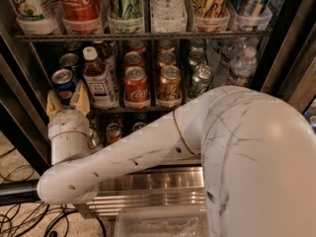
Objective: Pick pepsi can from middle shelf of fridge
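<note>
The pepsi can, blue with a silver top, stands at the left end of the middle shelf inside the fridge. A second blue can stands behind it. My gripper is open, just in front of and slightly below the pepsi can. Its two tan fingertips stand either side of the can's lower part, and the red-white-blue logo shows between them. My white arm crosses the lower picture and hides much of the lower shelf.
Right of the pepsi can stand a brown bottle, a red Coca-Cola can, a gold-orange can, a green can and water bottles. The rack above bears tall cans. Stainless base, floor cables.
</note>
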Controlling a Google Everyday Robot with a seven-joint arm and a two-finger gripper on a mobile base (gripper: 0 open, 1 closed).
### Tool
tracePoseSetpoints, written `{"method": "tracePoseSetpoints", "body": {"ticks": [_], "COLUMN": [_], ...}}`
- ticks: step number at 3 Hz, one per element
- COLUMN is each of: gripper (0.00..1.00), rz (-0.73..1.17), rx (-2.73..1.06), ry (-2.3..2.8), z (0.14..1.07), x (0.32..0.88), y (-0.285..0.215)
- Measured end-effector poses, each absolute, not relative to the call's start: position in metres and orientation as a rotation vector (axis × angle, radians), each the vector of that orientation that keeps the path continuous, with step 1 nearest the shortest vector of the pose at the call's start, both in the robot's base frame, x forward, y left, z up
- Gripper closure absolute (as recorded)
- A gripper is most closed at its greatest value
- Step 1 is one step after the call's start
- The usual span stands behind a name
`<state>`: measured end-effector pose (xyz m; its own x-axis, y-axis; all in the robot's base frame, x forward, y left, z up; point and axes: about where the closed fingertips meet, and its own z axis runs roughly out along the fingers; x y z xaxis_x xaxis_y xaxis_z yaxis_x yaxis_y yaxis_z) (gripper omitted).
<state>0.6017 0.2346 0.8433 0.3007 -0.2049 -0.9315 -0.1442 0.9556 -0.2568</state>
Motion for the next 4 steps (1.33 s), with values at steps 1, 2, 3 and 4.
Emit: {"method": "tracePoseSetpoints", "body": {"ticks": [1, 2, 3, 4], "gripper": [0.38, 0.39, 0.58, 0.81], "rz": [-0.047, -0.047, -0.035, -0.015], "rx": [-0.307, -0.302, -0.299, -0.298], "ry": [1.294, 1.306, 1.316, 1.32], "z": [0.838, 0.8352, 0.8342, 0.8356], "x": [0.6077, 0.6111, 0.6141, 0.6152], "y": [0.232, 0.2312, 0.232, 0.2345]}}
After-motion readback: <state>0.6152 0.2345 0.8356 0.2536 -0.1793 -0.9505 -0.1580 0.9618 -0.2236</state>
